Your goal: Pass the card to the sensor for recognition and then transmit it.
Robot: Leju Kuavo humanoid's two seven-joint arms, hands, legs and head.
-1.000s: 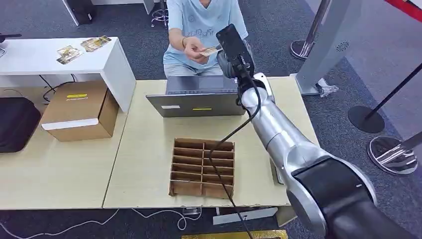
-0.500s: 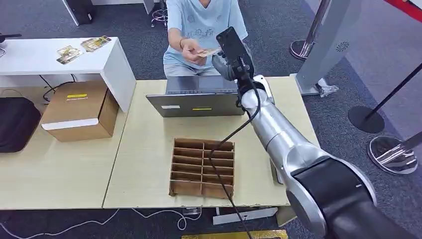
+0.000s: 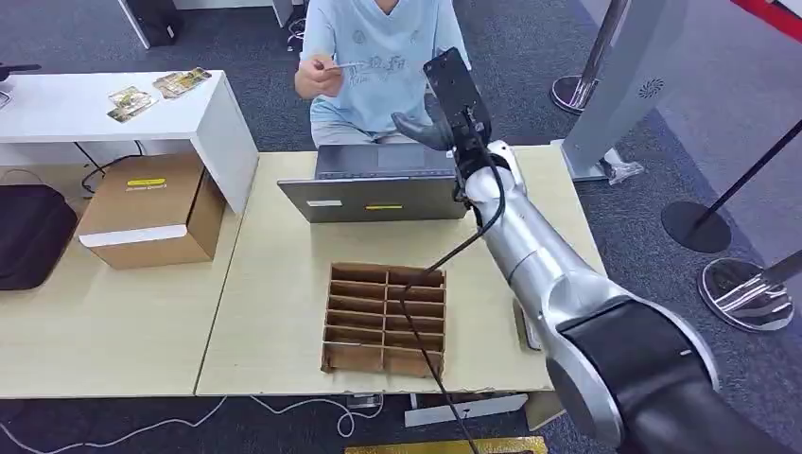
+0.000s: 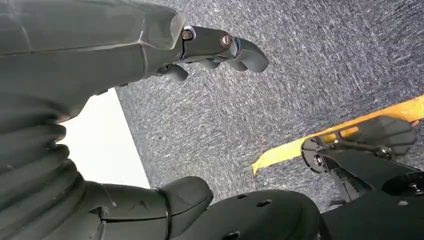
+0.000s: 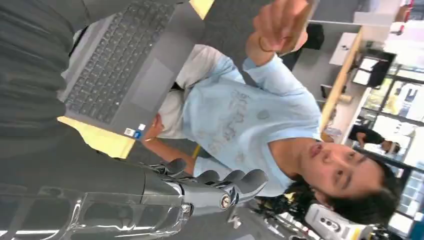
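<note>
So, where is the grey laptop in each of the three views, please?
Head view: the laptop stands at the far edge of the table, the back of its lid toward the camera.
Right wrist view: its keyboard side faces the camera, close to the person.
Left wrist view: not in it.
Shared landmark: the person's light blue shirt.

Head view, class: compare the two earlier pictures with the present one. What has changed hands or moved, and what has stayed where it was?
The card has left the right hand; the person's hand now holds it, drawn away from the robot and raised. The right hand, empty with fingers apart, remains extended above the laptop. The divided cardboard tray, the cardboard box and the table stayed put.
</note>
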